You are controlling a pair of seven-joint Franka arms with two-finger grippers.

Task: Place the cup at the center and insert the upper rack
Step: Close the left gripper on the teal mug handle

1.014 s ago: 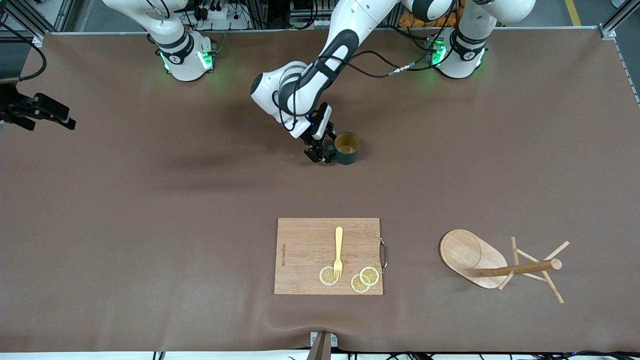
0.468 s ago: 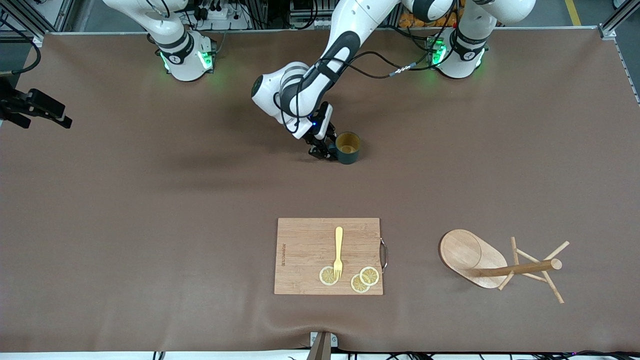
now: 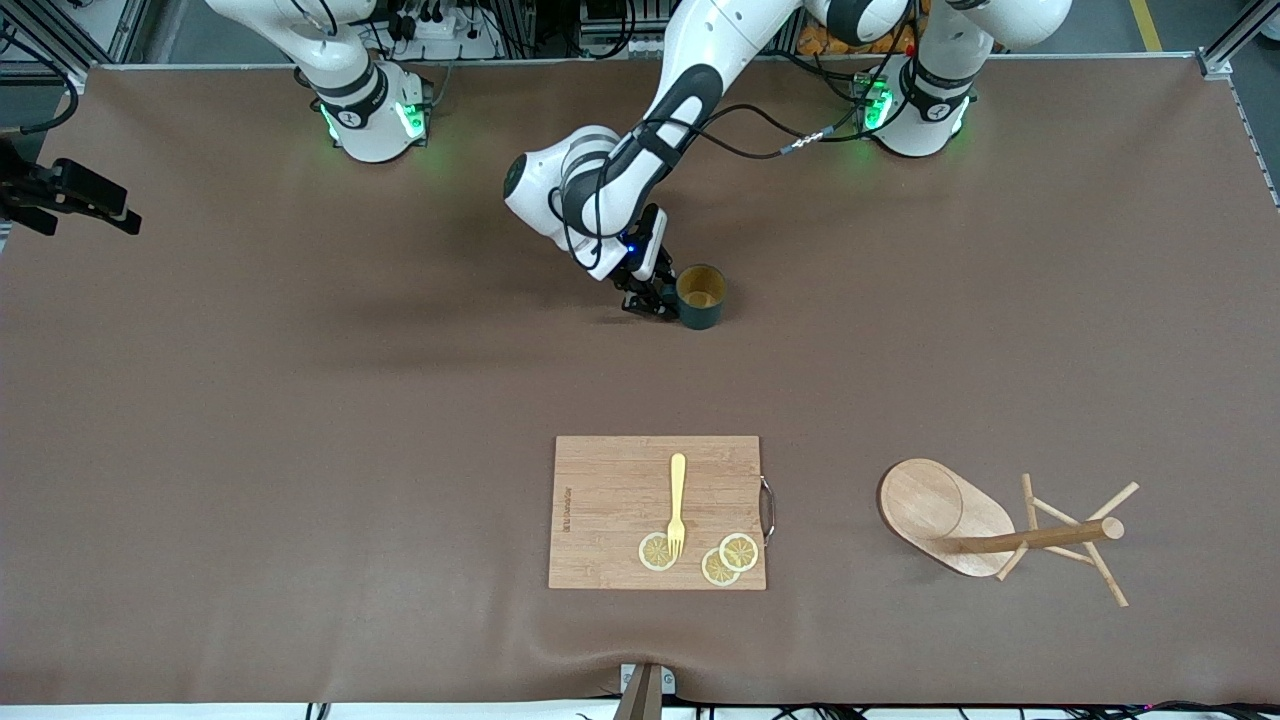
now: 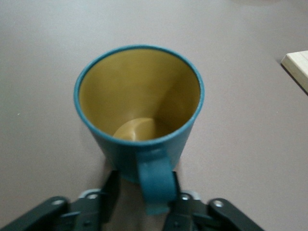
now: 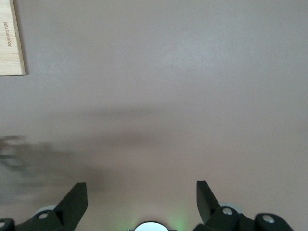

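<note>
The dark teal cup (image 3: pixel 700 296) with a mustard-yellow inside stands upright on the brown table, near the middle and toward the robots' bases. My left gripper (image 3: pixel 655 303) is low beside it. In the left wrist view the cup (image 4: pixel 139 110) has its handle (image 4: pixel 156 185) between my left gripper's (image 4: pixel 144 188) parted fingers, against one finger with a gap to the other. The wooden mug tree (image 3: pixel 1000 530) stands upright on its base, toward the left arm's end of the table and near the front camera. My right gripper (image 3: pixel 100 205) is open and empty over the right arm's end of the table; it also shows in the right wrist view (image 5: pixel 142 192).
A wooden cutting board (image 3: pixel 657 512) lies nearer the front camera than the cup, with a yellow fork (image 3: pixel 677 503) and three lemon slices (image 3: pixel 720 560) on it. Its corner shows in the right wrist view (image 5: pixel 10 43) and the left wrist view (image 4: pixel 297 65).
My left gripper has slid in toward the cup, and the cup has shifted slightly toward the left arm's end. My right gripper has drifted a little toward the table's edge.
</note>
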